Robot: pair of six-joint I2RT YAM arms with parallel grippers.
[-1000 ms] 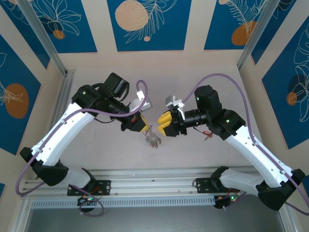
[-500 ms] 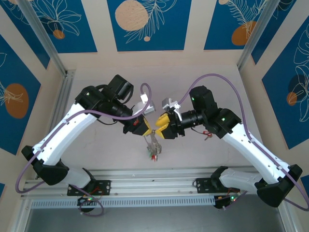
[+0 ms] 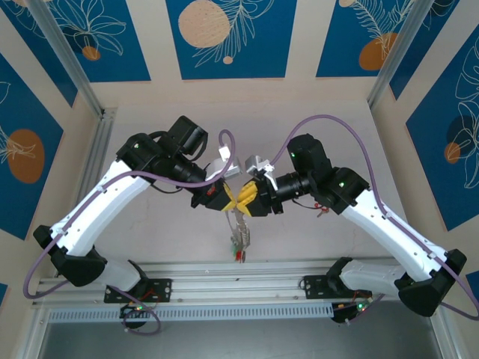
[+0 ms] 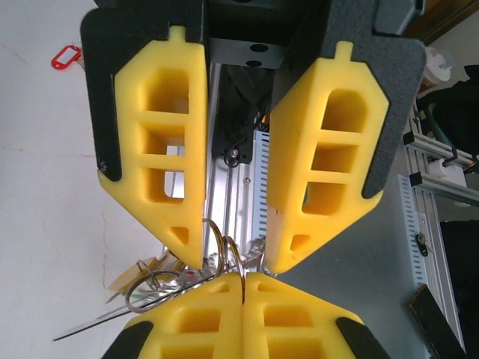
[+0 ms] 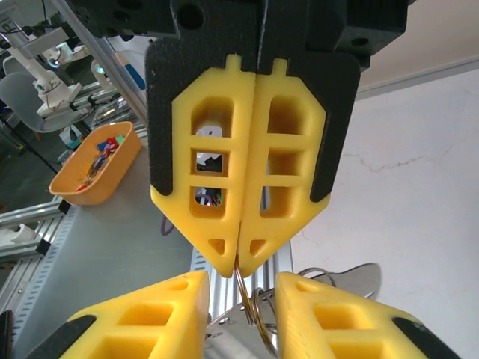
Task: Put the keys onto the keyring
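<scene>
We hold the keyring (image 5: 256,318) clenched in the left end effector (image 5: 239,258). Its loop runs straight toward the right end effector (image 4: 233,258), whose jaws stand parted astride it. The keys (image 3: 239,243) hang below the keyring.

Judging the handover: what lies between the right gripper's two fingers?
The keyring, pinched at its top by the shut left gripper, stands in the gap between the fingers of the right gripper. The right wrist view shows it.
</scene>
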